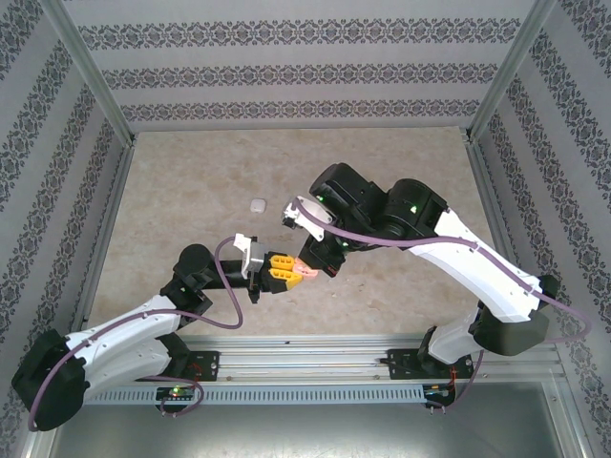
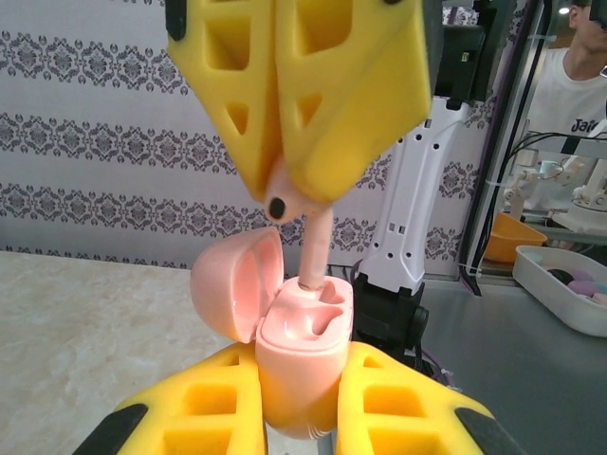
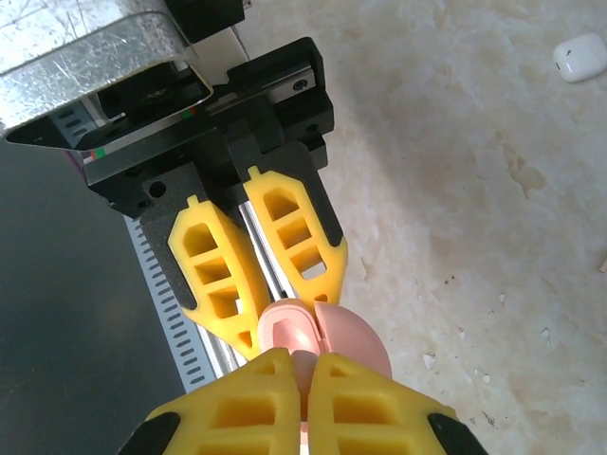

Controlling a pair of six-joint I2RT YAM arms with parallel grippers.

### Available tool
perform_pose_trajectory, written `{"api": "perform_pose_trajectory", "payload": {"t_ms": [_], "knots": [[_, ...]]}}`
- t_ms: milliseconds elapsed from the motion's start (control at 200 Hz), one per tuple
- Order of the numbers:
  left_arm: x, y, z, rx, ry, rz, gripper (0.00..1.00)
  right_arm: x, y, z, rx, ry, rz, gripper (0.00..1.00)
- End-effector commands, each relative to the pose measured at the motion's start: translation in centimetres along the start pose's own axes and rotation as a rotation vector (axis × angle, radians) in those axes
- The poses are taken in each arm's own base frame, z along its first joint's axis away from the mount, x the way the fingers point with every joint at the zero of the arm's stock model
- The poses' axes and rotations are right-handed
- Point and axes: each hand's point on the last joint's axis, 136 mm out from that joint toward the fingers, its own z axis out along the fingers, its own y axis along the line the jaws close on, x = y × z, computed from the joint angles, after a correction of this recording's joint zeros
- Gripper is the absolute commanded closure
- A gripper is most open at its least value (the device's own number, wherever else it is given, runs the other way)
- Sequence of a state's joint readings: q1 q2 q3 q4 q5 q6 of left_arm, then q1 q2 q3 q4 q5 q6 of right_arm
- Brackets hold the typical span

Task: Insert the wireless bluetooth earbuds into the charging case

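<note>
Status: roughly halfway through the first insert, nothing seated yet.

- left gripper [image 2: 302, 362] is clamped on the pink case [image 2: 299, 355] and holds it upright above the table [image 1: 191, 191]. The lid [image 2: 237, 280] is hinged open to one side.
- right gripper [image 2: 296, 185] is pinched shut on a pink earbud [image 2: 318, 237], head between the fingers, stem pointing down. The stem tip touches the case's top face at the edge of a socket [image 2: 332, 292]. The bud body is well clear, so not in.
- another charging case, white and closed, lies loose on the table, well apart from both arms.

Left to do: push the first bud home, fetch and seat the second.

Bud look: small, glossy, slim stem, dark dot on the head. Case: smooth, rounded, pale pink inside.
</note>
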State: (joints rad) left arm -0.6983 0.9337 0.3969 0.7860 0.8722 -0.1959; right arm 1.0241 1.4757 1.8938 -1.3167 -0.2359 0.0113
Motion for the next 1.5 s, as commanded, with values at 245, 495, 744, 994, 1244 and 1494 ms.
{"api": "perform_pose_trajectory", "payload": {"t_ms": [245, 495, 744, 994, 1244, 1494], "knots": [[-2.3, -0.6, 0.0, 0.019, -0.039, 0.083, 1.0, 0.8, 1.1, 1.7, -0.031, 0.044, -0.031, 0.94], [-2.4, -0.6, -0.1, 0.018, -0.04, 0.079, 1.0, 0.7, 0.3, 1.1, 0.023, 0.029, -0.052, 0.95], [-2.1, -0.6, -0.1, 0.02, -0.036, 0.07, 1.0, 0.0, -0.2, -0.1, 0.061, -0.01, -0.073, 0.96], [-2.2, -0.6, -0.1, 0.02, -0.037, 0.071, 1.0, 0.0, -0.4, 0.2, 0.065, 0.002, -0.079, 0.96], [-2.3, -0.5, 0.0, 0.02, -0.037, 0.072, 1.0, 0.8, 0.3, 1.0, 0.012, 0.039, -0.068, 0.96], [-2.4, -0.5, 0.1, 0.022, -0.037, 0.07, 1.0, 1.7, 0.9, 2.0, -0.035, 0.078, -0.068, 0.96]]}}
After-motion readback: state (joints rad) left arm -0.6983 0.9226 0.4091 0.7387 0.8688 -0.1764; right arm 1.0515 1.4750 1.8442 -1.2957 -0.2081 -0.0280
